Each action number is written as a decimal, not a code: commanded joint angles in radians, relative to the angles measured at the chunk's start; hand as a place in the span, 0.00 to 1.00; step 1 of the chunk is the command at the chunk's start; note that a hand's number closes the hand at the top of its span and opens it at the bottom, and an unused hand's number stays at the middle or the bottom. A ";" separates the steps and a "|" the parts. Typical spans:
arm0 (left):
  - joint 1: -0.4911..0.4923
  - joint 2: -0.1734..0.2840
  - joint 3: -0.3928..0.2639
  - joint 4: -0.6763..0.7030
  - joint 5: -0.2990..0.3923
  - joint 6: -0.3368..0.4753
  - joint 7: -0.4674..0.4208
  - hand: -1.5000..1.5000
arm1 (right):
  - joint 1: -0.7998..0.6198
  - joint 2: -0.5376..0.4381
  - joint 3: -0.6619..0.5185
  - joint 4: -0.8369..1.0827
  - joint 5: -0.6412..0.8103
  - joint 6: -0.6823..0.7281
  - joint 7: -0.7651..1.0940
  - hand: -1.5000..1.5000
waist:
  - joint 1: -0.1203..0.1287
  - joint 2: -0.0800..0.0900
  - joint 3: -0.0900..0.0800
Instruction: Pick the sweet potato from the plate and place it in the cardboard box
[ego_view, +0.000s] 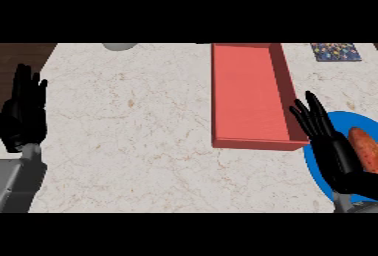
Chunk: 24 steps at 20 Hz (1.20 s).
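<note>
An orange-brown sweet potato (365, 148) lies on a blue plate (347, 121) at the right edge of the counter. My right hand (334, 150) stands just left of the sweet potato, over the plate, fingers straight and pointing away from me, not touching it as far as I can see. A red open box (248, 95) sits to the upper left of the plate, its near wall close to my right fingertips. My left hand (21, 112) rests open at the far left edge, fingers up.
A grey rounded object (118, 46) peeks in at the top edge. A dark patterned item (336, 51) lies at the top right. The marble counter (133, 140) spreads between the hands, with dark wood beyond its top-left corner.
</note>
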 joint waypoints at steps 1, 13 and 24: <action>0.017 0.062 -0.033 -0.007 -0.066 -0.002 0.021 0.50 | -0.038 -0.006 -0.051 0.015 -0.071 0.062 -0.008 0.00 | -0.029 -0.001 -0.068; 0.202 0.043 -0.309 -0.063 -0.259 -0.064 0.032 0.50 | -0.214 -0.163 -0.407 0.566 -0.148 0.159 -0.108 0.00 | -0.020 0.005 -0.068; 0.217 0.062 -0.295 -0.149 -0.271 -0.065 0.113 0.50 | -0.221 -0.572 -0.212 0.654 0.226 0.464 -0.160 0.00 | -0.026 0.001 -0.072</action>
